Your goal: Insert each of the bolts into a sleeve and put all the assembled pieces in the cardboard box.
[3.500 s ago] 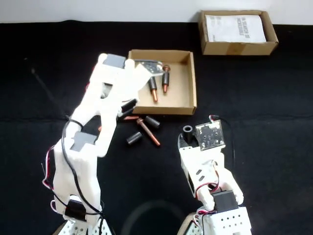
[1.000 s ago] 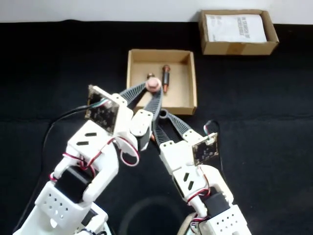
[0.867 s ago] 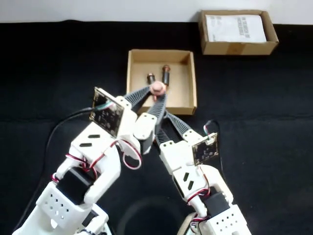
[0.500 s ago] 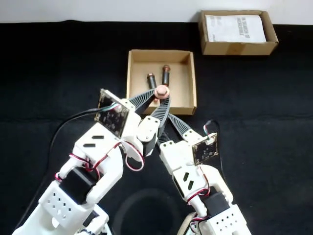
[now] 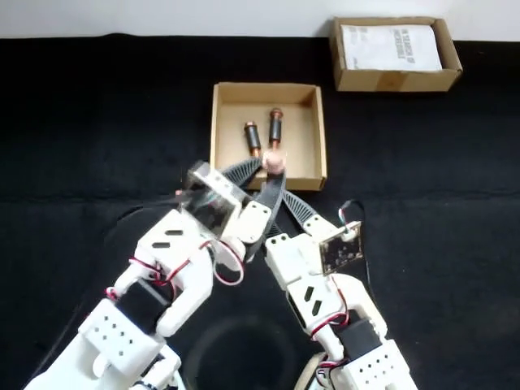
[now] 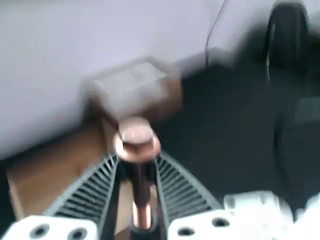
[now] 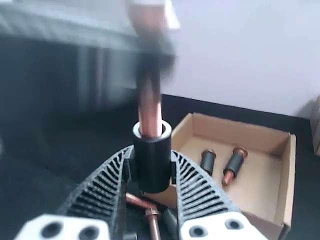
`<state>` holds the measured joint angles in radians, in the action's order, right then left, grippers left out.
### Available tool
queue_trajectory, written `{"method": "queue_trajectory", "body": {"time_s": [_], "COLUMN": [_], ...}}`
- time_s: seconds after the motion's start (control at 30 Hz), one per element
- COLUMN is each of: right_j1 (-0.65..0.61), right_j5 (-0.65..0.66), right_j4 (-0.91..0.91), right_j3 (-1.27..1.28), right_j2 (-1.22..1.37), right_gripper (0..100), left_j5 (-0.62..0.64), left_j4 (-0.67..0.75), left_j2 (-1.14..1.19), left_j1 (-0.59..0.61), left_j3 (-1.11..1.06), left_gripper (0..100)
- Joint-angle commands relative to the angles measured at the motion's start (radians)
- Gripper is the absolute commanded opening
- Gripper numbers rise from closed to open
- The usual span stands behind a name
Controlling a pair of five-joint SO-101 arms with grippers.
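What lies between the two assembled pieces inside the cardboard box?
Bare box floor. In the high view, one assembled piece and the other assembled piece lie apart in the cardboard box.

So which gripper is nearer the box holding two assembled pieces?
Left. The left gripper, holding a bolt, is over the box's front wall; the right gripper, holding a sleeve, sits just short of it.

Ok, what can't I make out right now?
- How deep the bolt sits in the sleeve: high view, left gripper covers the joint; right wrist view, shaft blurred.
- The bolt tip: left wrist view, hidden inside the sleeve.
- The loose parts under the sleeve: right wrist view, right gripper covers most.
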<state>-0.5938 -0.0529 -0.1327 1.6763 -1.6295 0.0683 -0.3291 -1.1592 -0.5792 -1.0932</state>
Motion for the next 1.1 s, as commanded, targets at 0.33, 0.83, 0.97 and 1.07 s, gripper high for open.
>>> {"method": "queue_trajectory", "body": {"time_s": [0.33,0.83,0.97,1.07], "right_j1": [0.004,0.054,0.054,0.050], "right_j5": [-0.005,-0.003,-0.003,-0.003], "right_j4": [-0.002,-0.051,-0.056,-0.058], "right_j3": [0.133,0.125,0.093,0.061], "right_j2": [-0.013,-0.021,-0.015,-0.013], "right_gripper": [0.7,0.7,0.7,0.7], "left_j5": [-0.032,-0.025,-0.021,0.043], "left_j4": [0.028,-0.250,-0.342,-0.368], "left_j2": [-0.019,-0.022,-0.021,-0.016], "left_j1": [0.025,0.025,0.027,0.027], "left_j3": [-0.041,0.022,0.022,0.021], "left_gripper": [1,7,12,15]}}
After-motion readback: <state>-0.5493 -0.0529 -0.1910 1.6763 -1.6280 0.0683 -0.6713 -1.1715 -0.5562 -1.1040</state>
